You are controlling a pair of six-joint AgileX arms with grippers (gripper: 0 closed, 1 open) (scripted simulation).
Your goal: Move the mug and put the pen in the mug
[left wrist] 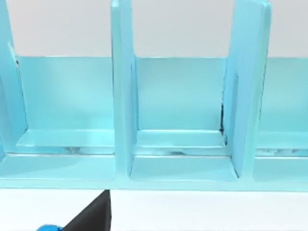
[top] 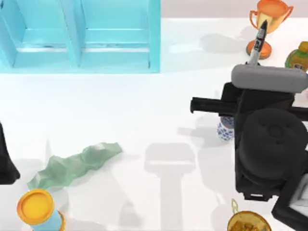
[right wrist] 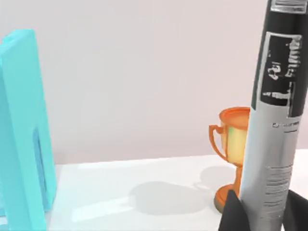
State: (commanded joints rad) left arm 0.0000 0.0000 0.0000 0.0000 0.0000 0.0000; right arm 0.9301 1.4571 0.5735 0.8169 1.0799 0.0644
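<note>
The pen (top: 258, 43) is a slim black marker with a grey-white label, and it sticks out of my right gripper (right wrist: 262, 214) toward the table's far edge. In the right wrist view the pen (right wrist: 274, 120) stands tall between the two black fingers (right wrist: 233, 214), which are shut on its lower barrel. The mug (top: 224, 129), white with a blue pattern, sits on the table right of centre, mostly hidden under my right arm (top: 269, 139). My left arm (top: 6, 161) is parked at the table's left edge.
A light-blue shelf rack (top: 82, 33) fills the far left. An orange trophy (top: 269, 14) and a green bottle (top: 297, 57) stand at the far right. A crumpled green cloth (top: 77, 163), a yellow-topped can (top: 38, 209) and a gold cup (top: 248, 224) lie near the front.
</note>
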